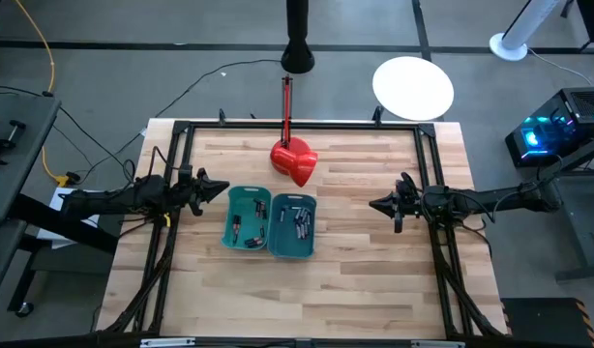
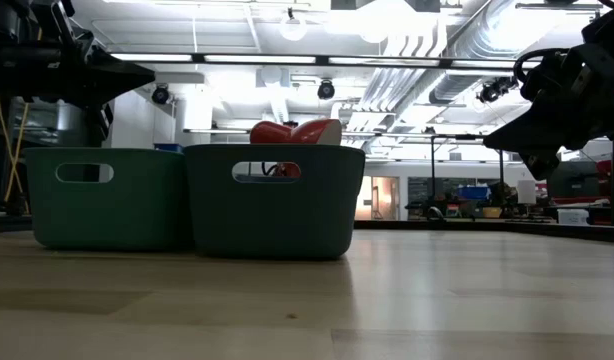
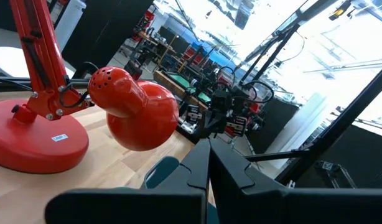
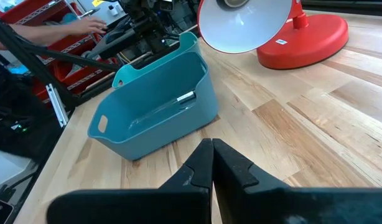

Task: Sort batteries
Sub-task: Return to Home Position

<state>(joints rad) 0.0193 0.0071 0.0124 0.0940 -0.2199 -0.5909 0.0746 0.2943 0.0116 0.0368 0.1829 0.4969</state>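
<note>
Two teal bins stand side by side mid-table: the left bin [image 1: 246, 218] and the right bin [image 1: 293, 224]. Small dark batteries [image 1: 301, 220] lie in the right bin, and a few [image 1: 241, 230] lie in the left one. In the right wrist view a battery [image 4: 185, 97] shows inside a bin [image 4: 160, 102]. My left gripper [image 1: 222, 188] hovers shut, above the table just left of the bins. My right gripper [image 1: 373, 204] hovers shut to the right of the bins. Both hold nothing.
A red desk lamp [image 1: 294, 160] stands behind the bins, its shade [image 3: 130, 107] close to my left gripper. A dark frame [image 1: 302, 126] runs along the table's edges. Bare wood [image 1: 365, 280] lies in front of and right of the bins.
</note>
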